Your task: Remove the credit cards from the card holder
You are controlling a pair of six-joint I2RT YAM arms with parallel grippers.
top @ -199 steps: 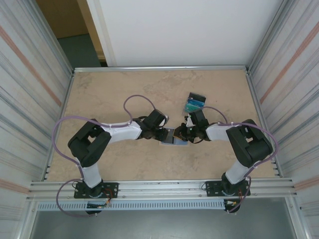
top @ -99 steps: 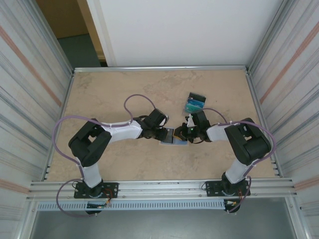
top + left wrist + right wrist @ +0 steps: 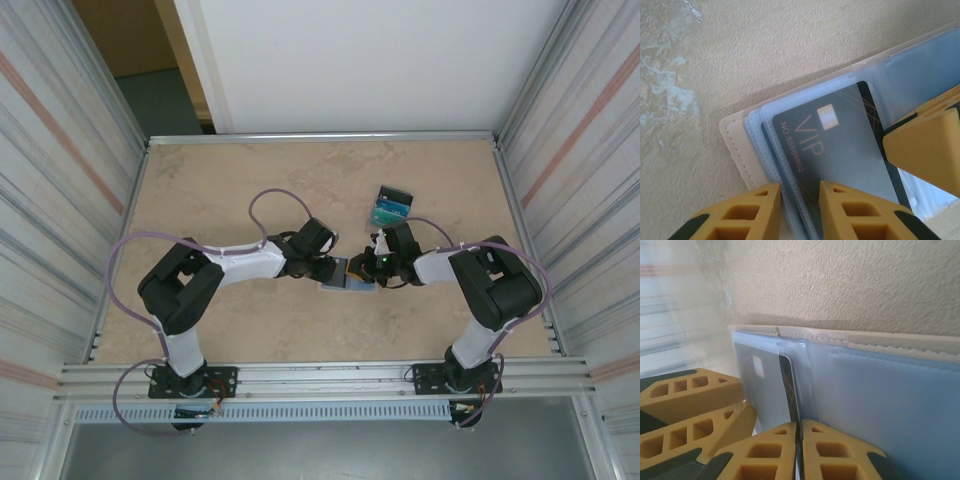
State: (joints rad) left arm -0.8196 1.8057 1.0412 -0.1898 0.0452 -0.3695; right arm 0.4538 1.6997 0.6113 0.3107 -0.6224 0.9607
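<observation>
at frame centre, right gripper point(image 3: 799, 450) clenched on dark card point(image 3: 840, 150); left gripper point(image 3: 800, 210) part open at card holder point(image 3: 740, 145) sleeves.

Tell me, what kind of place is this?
Probably a robot test cell, not a home or shop: a beige table boxed in by corrugated metal walls, with two arms bolted to a rail, working on a card holder.

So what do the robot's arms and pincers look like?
Both arms are black and white with looping purple cables. The left pincer and right pincer have chunky yellow-orange fingers with little hollow cells and dark bases. A tiny green light glows on the right arm's wrist.
</observation>
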